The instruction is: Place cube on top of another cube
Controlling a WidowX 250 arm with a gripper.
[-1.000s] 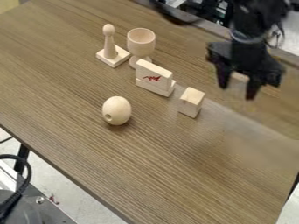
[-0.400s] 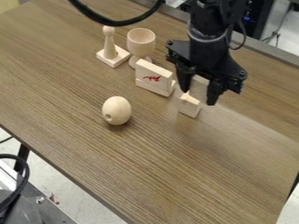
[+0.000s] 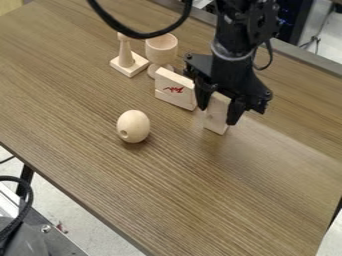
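The gripper (image 3: 218, 114) hangs right of the table's centre, shut on a pale wooden cube (image 3: 218, 102) held between its two fingers. Directly below the held cube is a second pale wooden cube (image 3: 216, 125), standing on the table. In this view the two cubes look in line, one above the other, and I cannot tell whether they touch. The fingertips come down on either side of the lower cube's upper part.
Close on the left stands a flat wooden block with a red mark (image 3: 175, 90). Behind it are a wooden goblet (image 3: 161, 49) and a peg on a square base (image 3: 126, 60). A wooden ball (image 3: 133, 126) rests on the brown table (image 3: 167, 200), farther left.
From the right, the gripper has carried its cube left to a place over the standing cube. Since the latest earlier frame it has shifted slightly left and lower. The other objects have not moved.
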